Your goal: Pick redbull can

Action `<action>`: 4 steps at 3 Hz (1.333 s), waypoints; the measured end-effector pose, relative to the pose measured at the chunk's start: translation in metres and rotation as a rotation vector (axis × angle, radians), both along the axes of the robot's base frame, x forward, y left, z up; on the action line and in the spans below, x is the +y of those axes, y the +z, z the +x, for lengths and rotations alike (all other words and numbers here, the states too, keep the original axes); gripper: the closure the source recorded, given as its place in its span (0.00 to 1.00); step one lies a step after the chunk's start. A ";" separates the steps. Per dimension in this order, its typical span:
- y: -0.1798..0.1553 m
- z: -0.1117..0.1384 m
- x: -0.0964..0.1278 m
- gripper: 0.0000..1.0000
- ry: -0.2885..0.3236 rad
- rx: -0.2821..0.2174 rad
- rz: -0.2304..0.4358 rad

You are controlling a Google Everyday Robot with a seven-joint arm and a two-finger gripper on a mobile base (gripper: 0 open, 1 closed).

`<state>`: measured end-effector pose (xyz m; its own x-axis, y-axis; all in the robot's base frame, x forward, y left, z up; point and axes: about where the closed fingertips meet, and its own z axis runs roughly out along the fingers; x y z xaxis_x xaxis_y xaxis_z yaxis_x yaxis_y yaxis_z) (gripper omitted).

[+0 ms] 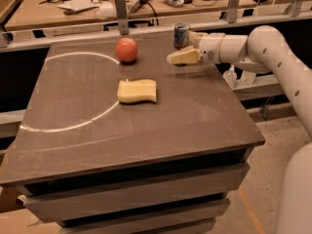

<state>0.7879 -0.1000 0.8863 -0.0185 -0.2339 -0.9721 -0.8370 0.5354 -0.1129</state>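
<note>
The redbull can (181,33), slim and blue-and-silver, stands upright near the far right edge of the dark table (146,130). My gripper (181,47) reaches in from the right on the white arm (273,52). It is open and straddles the can. The near cream finger (184,57) crosses in front of the can's lower half and hides it. The other finger lies behind the can on its right side. The can rests on the table.
A red ball (126,49) sits to the left of the can. A yellow sponge (137,90) lies in the middle of the table. A white arc (73,116) is drawn on the left half. A cluttered bench (122,4) and metal rail stand behind. Small clear bottles (229,75) sit past the right edge.
</note>
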 end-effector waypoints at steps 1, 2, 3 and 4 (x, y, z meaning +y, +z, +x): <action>0.000 0.001 0.021 0.42 0.062 -0.001 0.005; 0.003 -0.004 0.033 0.65 0.111 -0.010 0.022; 0.026 -0.020 0.045 0.88 0.184 -0.043 0.056; 0.054 -0.043 0.058 1.00 0.261 -0.071 0.084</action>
<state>0.7453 -0.0416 0.9399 0.1011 -0.1408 -0.9849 -0.9394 0.3125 -0.1411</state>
